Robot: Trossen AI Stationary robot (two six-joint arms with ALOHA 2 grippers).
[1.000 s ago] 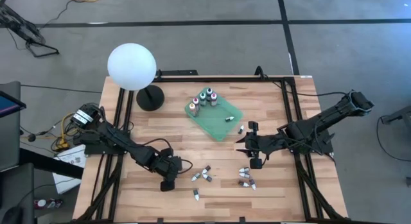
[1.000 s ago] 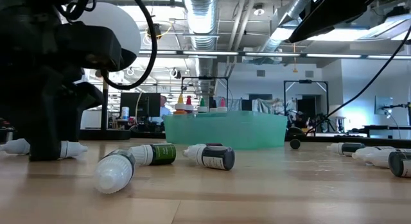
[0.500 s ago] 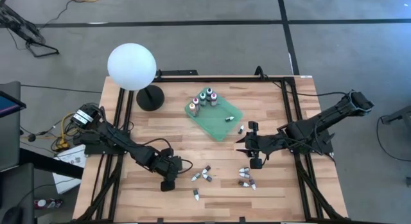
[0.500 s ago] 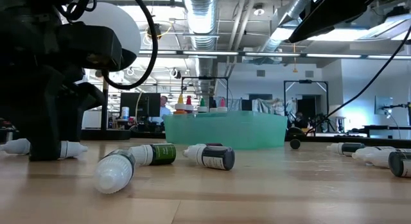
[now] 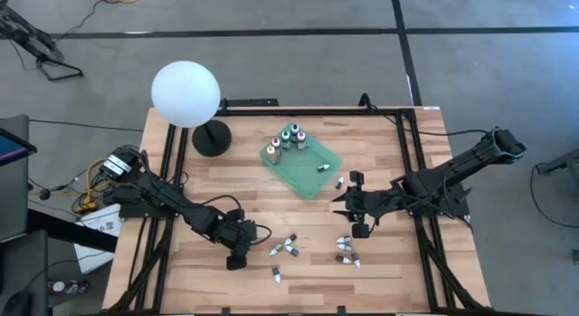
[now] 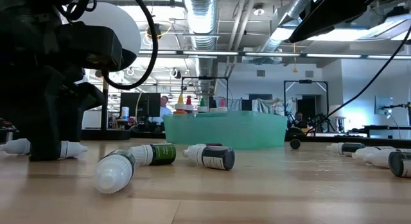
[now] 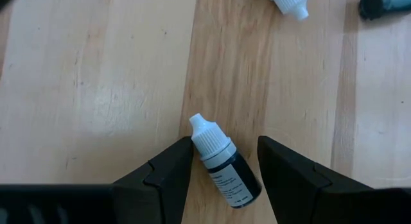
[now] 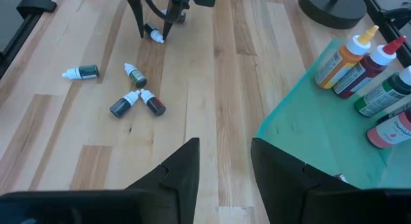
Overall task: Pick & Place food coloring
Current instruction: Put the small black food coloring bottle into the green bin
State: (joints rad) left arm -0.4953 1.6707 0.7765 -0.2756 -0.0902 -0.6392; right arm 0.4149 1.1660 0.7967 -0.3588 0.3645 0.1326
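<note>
Left gripper [image 7: 221, 163]: jaws stood open, one finger on either side of a small dark bottle [image 7: 225, 169] with a white cap, lying flat on the wooden table [image 7: 96, 89]. Fingers did not appear to touch it. The same bottle showed beside the left gripper [image 6: 48, 144] in the low view, where the gripper was down at the tabletop. In the high view the left arm reached low across the near-left part of the table, gripper [image 5: 237, 259] at its end.

Right gripper [image 8: 225, 163]: jaws open, nothing between them, held above the table near the corner of the green tray [image 8: 302, 134]. In the high view the right arm stretched in from the right edge, gripper [image 5: 360, 227] just beside the tray [image 5: 308, 182].

Count, right wrist view: five tall bottles [image 8: 369, 63] stood upright in the tray, caps orange, red, and three I could not make out. On the table lay a cluster of three small bottles [image 8: 138, 95], one more apart [image 8: 81, 72], and the one at the left gripper. High view showed a further group of small bottles [image 5: 346, 250] near the right gripper; their number could not be told.

White globe lamp [image 5: 185, 94] stood at the far-left corner.
</note>
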